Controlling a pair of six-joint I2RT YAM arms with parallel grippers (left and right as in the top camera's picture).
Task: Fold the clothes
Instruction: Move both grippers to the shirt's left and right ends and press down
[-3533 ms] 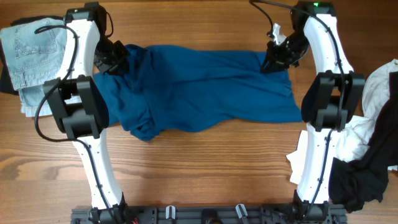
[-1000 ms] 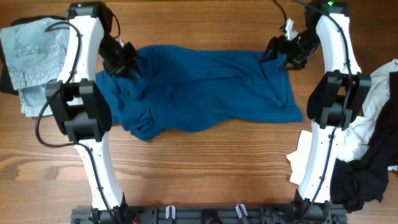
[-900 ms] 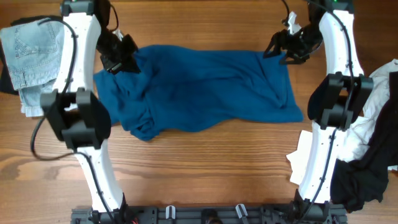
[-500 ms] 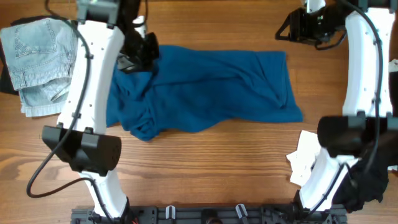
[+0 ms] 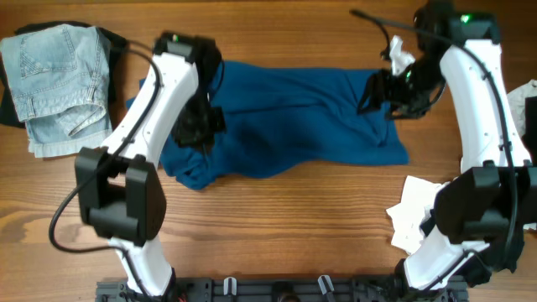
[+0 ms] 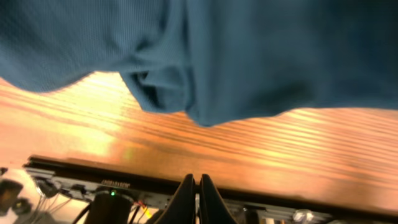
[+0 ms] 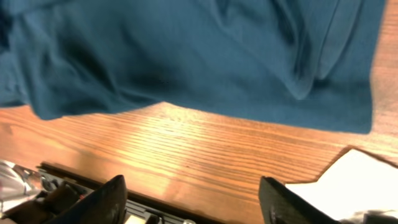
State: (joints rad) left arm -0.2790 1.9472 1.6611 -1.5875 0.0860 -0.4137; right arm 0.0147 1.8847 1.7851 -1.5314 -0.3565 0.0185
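Observation:
A large dark blue shirt (image 5: pixel 285 117) lies spread and rumpled across the middle of the wooden table, with a bunched fold at its lower left. My left gripper (image 5: pixel 200 126) hovers over the shirt's left part. In the left wrist view the left gripper (image 6: pixel 199 199) is shut with nothing between its fingers, and the shirt (image 6: pixel 249 56) hangs across the top. My right gripper (image 5: pixel 379 91) is above the shirt's upper right corner. In the right wrist view the right gripper (image 7: pixel 196 202) stands wide open and empty, above bare wood just off the edge of the shirt (image 7: pixel 186 56).
Pale blue denim (image 5: pixel 54 80) lies at the far left on a black piece. White and black garments (image 5: pixel 503 168) are heaped at the right edge, and a white piece (image 7: pixel 360 180) reaches toward the shirt. A black rail (image 5: pixel 277 289) runs along the table's front edge.
My left gripper left the shirt's upper left corner and moved down and right over the cloth, closing as it went. My right gripper swung away above the table, then came back over the shirt's right corner, open.

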